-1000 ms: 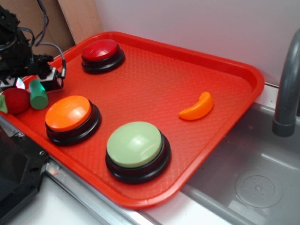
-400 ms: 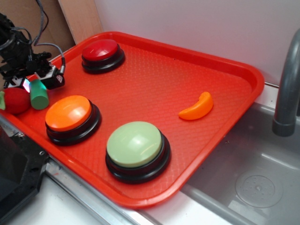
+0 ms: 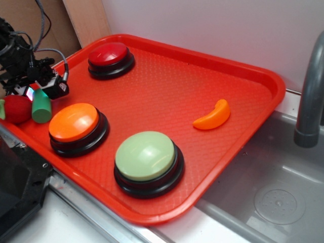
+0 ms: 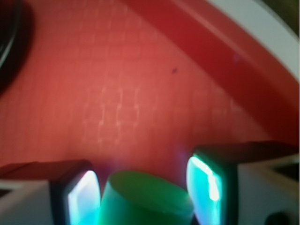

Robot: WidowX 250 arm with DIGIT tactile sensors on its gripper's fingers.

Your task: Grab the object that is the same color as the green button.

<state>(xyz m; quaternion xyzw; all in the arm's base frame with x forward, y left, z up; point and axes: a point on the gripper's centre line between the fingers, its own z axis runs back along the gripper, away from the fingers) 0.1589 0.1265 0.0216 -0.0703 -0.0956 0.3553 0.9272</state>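
The small green cylinder (image 3: 41, 109) lies on its side at the left end of the red tray (image 3: 230, 63), beside a red strawberry toy (image 3: 16, 109). My gripper (image 3: 42, 93) comes down over it with one finger on each side. In the wrist view the cylinder (image 4: 146, 202) fills the gap between the two glowing pads (image 4: 84, 197), and my gripper (image 4: 145, 186) is shut on it, low over the tray floor (image 4: 122, 93). The pale green button (image 3: 146, 156) sits on its black base at the tray's front middle, well away from the gripper.
An orange-domed button (image 3: 74, 123) stands just right of the cylinder and a red-domed button (image 3: 109, 53) at the back. An orange crescent piece (image 3: 212, 115) lies to the right. Off the tray's right are a metal sink (image 3: 278, 197) and a grey faucet (image 3: 309, 101).
The gripper has dropped lower and shifted slightly left over the cylinder, and its fingers have drawn closer together around it. The cylinder has barely moved.
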